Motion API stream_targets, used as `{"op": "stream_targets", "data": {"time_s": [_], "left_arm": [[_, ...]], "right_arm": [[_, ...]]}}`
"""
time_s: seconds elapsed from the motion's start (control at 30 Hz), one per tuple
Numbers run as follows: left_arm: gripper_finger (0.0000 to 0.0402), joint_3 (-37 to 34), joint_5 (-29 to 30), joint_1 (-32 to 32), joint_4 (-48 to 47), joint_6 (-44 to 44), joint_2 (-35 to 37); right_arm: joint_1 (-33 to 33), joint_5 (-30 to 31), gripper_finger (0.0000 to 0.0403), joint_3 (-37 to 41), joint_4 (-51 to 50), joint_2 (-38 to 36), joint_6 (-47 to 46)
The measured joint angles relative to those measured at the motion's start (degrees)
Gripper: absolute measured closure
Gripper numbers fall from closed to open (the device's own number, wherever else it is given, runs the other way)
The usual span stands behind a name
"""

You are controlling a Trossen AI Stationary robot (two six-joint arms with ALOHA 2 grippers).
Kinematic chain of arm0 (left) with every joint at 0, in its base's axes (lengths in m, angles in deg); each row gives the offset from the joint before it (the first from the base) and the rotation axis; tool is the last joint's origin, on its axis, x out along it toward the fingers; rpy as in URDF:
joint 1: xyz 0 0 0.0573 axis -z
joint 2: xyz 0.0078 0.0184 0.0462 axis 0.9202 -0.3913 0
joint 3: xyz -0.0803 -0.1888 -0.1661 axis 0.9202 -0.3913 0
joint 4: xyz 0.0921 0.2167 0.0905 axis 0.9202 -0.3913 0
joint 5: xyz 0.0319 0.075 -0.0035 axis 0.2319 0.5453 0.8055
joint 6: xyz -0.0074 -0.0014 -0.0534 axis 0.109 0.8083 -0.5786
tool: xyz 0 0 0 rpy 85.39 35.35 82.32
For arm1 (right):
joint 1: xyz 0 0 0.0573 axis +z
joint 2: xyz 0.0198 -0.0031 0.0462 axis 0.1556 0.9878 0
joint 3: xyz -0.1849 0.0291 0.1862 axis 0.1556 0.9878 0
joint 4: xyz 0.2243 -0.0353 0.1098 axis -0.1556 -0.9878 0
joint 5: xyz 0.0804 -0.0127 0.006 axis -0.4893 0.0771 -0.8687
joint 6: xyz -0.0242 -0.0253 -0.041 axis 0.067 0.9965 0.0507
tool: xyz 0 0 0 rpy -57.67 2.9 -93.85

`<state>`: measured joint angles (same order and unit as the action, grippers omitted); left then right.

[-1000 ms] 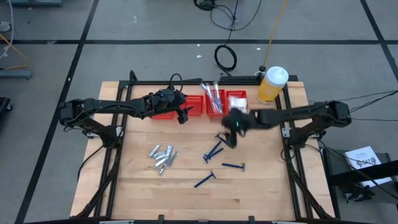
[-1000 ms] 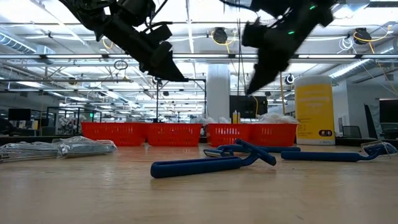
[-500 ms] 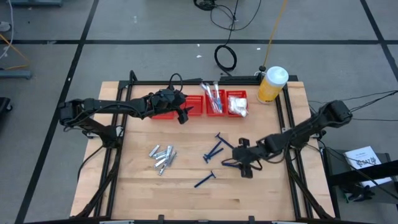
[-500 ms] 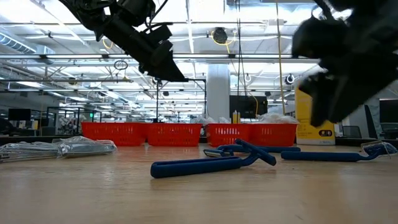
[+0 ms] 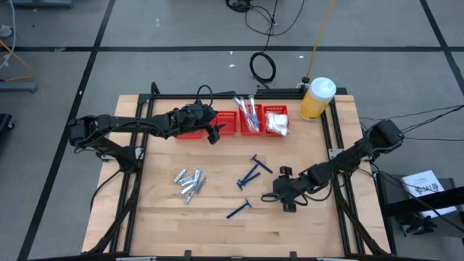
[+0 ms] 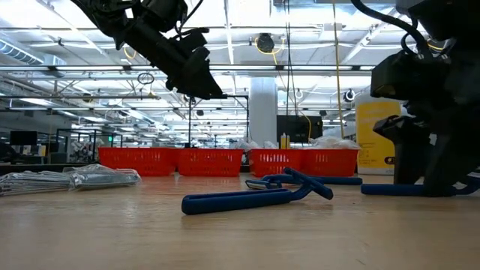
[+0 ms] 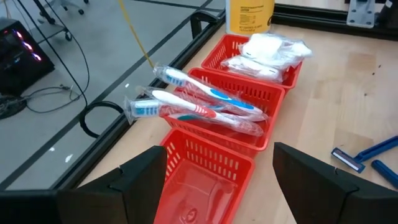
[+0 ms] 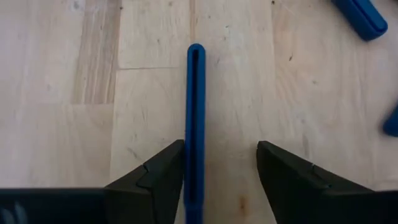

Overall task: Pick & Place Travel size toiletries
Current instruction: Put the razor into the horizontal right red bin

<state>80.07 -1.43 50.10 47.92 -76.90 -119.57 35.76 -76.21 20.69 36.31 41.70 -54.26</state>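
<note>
Straddling dark-blue razor point(image 8: 195, 118) near table point(image 5: 217, 225) right edge: right gripper point(image 8: 221, 177) fingers apart, not yet clenched; handle runs lengthwise between them. Left gripper point(image 7: 217, 174) released over baskets point(image 7: 211, 149).

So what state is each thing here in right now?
Right gripper: open, down at the table, fingers either side of a blue razor lying flat.
Left gripper: open, empty, above the red baskets.
Toothbrushes: wrapped, lying across a basket.
White packets: piled in the end basket.
Silver tubes: loose on the table.
Other razors: loose on the table.
Yellow bottle: upright, capped.
</note>
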Motion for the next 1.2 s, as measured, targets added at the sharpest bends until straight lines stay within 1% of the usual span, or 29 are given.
{"op": "stream_targets", "data": {"time_s": [0.07, 0.13, 0.33, 0.37, 0.47, 0.57, 0.63, 0.67, 0.7, 0.77, 0.87, 0.97, 1.03, 1.1, 1.2], "left_arm": [[0.0119, 0.0, 0.0, 0.0, -0.4, 0.0, 0.0], [0.0119, 0.0, 0.0, 0.0, -0.8, -0.1, -0.1], [0.0119, 0.0, 0.0, 0.1, -2.3, -1.7, -0.8], [0.0119, 0.0, 0.0, 0.1, -2.6, -2.0, -1.1], [0.0119, 0.0, 0.0, 0.1, -2.2, -2.8, -2.7], [0.0119, 0.0, -0.2, 0.2, -1.9, -3.0, -4.7], [0.0119, 0.0, -0.6, 0.5, -0.7, -2.9, -5.8], [0.0119, 0.0, -0.8, 0.7, -0.2, -2.9, -6.1], [0.0119, 0.0, -1.3, 1.1, 1.0, -2.7, -6.4], [0.0119, 0.0, -2.6, 2.0, 3.4, -2.0, -6.5], [0.0119, 0.0, -3.9, 3.9, 7.2, -0.1, -6.5], [0.0119, 0.0, -5.8, 5.9, 10.2, 2.1, -6.4], [0.0119, 0.0, -6.6, 7.2, 12.0, 3.1, -6.4], [0.0119, -0.5, -6.7, 8.3, 14.6, 3.7, -6.4], [0.0119, -2.0, -7.7, 9.3, 20.1, 4.9, -6.4]], "right_arm": [[0.0, -0.1, 0.0235, 0.0, -0.4, -0.1, 1.1], [-0.1, -1.0, 0.0261, 0.0, -0.7, -0.1, 1.8], [-0.1, -3.6, 0.0370, 0.0, -2.8, -0.1, 1.9], [-0.1, -3.8, 0.0381, 0.0, -2.8, -0.1, 2.4], [-0.1, -3.4, 0.0382, 0.0, -2.6, 0.0, 3.2], [-0.9, -1.7, 0.0381, 0.0, -2.4, -1.2, 4.9], [-1.6, 0.7, 0.0386, -0.2, -3.3, -2.9, 6.6], [-2.0, 3.0, 0.0386, -0.2, -3.7, -4.2, 8.0], [-2.5, 4.7, 0.0386, -0.3, -2.3, -5.9, 9.3], [-3.4, 8.6, 0.0386, -0.8, 2.1, -9.2, 13.2], [-5.5, 12.6, 0.0386, -0.7, 7.5, -13.3, 21.6], [-8.7, 15.7, 0.0386, -0.8, 17.6, -15.5, 31.8], [-11.3, 15.9, 0.0386, -0.8, 24.4, -15.8, 37.6], [-14.2, 15.4, 0.0386, -0.6, 30.9, -15.3, 41.6], [-18.5, 11.9, 0.0386, 1.2, 43.0, -14.2, 44.5]]}}
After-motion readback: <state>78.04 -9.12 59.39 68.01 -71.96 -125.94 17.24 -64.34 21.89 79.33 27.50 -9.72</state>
